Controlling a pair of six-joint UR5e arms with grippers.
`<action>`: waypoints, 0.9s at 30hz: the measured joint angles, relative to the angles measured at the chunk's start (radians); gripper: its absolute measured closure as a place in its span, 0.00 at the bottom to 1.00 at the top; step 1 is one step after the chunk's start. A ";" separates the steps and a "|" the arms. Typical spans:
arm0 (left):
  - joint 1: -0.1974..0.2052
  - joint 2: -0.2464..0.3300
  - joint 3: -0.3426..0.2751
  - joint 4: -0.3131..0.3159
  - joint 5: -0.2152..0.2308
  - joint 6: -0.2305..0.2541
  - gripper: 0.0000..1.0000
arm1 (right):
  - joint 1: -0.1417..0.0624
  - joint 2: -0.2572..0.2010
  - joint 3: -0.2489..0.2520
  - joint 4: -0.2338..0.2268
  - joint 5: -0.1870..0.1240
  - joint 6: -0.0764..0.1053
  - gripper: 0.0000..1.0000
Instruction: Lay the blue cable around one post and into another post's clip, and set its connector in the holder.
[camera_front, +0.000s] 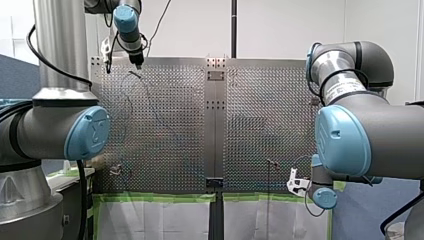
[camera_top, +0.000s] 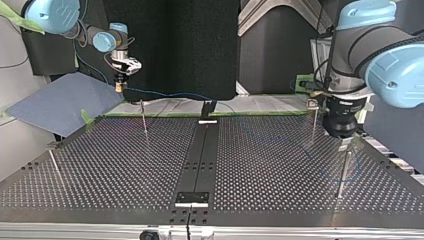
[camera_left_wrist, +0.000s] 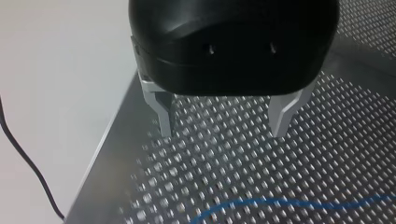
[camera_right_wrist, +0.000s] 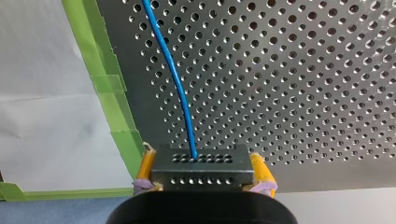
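In the right wrist view my right gripper (camera_right_wrist: 203, 171) is shut, its yellow pads (camera_right_wrist: 145, 166) clamping a black connector block (camera_right_wrist: 201, 163). The blue cable (camera_right_wrist: 175, 80) leaves the block and runs ahead over the perforated plate. In the top view that gripper (camera_top: 119, 88) hangs at the far left beyond the table edge, and the cable (camera_top: 175, 93) trails toward the middle. My left gripper (camera_left_wrist: 222, 133) is open with bare metal fingers (camera_left_wrist: 164, 122) just above the plate, nothing between them. A stretch of blue cable (camera_left_wrist: 280, 203) lies ahead of it. It hovers beside a thin post (camera_top: 344, 172).
Thin upright posts stand at the top view's left (camera_top: 144, 120), far left (camera_top: 55, 167) and right (camera_top: 314, 125). A black holder (camera_top: 208, 107) sits on the centre rail's far end, a bracket (camera_top: 191, 198) at its near end. Green tape (camera_right_wrist: 109, 88) edges the plate.
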 joint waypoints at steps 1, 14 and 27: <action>0.002 -0.003 0.003 -0.010 -0.010 0.002 0.00 | 0.000 0.000 0.000 0.000 0.000 0.000 0.83; 0.015 -0.009 0.041 -0.114 -0.114 0.013 0.00 | 0.004 0.000 -0.002 0.000 -0.001 0.000 0.83; 0.024 -0.009 0.042 -0.153 -0.206 0.012 0.00 | 0.006 0.001 -0.005 0.002 -0.001 0.000 0.83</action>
